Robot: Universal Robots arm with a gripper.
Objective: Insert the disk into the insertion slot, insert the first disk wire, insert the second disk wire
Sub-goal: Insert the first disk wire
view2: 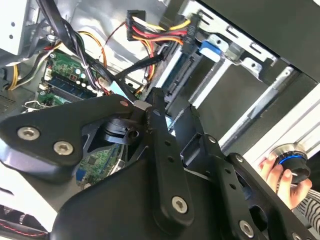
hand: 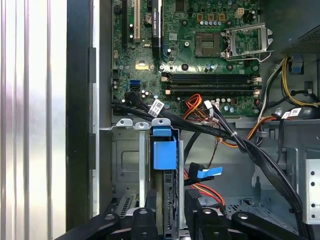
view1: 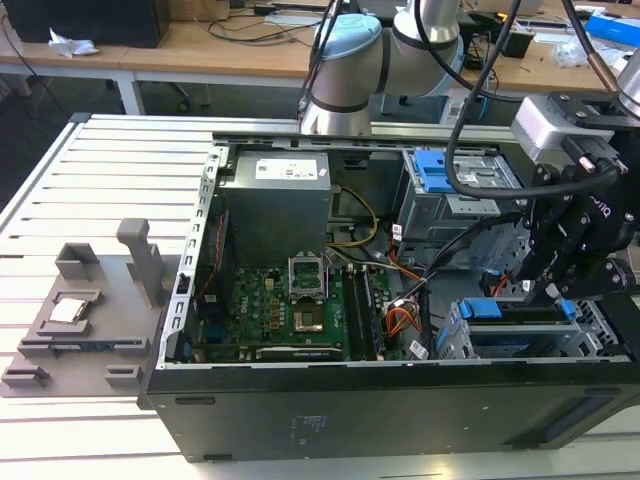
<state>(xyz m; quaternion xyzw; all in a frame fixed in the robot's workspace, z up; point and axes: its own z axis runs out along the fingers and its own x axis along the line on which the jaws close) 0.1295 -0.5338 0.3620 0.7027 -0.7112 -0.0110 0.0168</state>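
Observation:
The disk (hand: 165, 150) stands on edge inside the insertion slot (hand: 127, 165), its bright blue carrier tab toward the motherboard. My gripper (hand: 167, 210) straddles the disk's rear end, one black finger (hand: 145, 220) on each side, and looks shut on it. In the second wrist view the fingertips (view2: 157, 102) close around the disk's dark connector edge (view2: 181, 75). The exterior view puts my gripper (view1: 548, 295) over the disk (view1: 515, 328) in the silver cage (view1: 462, 345) at the case's near corner on the exterior view's right. Next to the cage lie a loose black wire with a blue plug (hand: 206, 173) and a red flat wire (hand: 206, 191).
A bundle of black cables (hand: 220, 131) crosses between motherboard (hand: 200, 55) and cage. A black power plug on yellow and red leads (view2: 135, 22) hangs near the disk. A second grey bay with blue latch (view1: 440, 170) stands behind. A person's hand (view2: 277, 175) grips a knob outside the case.

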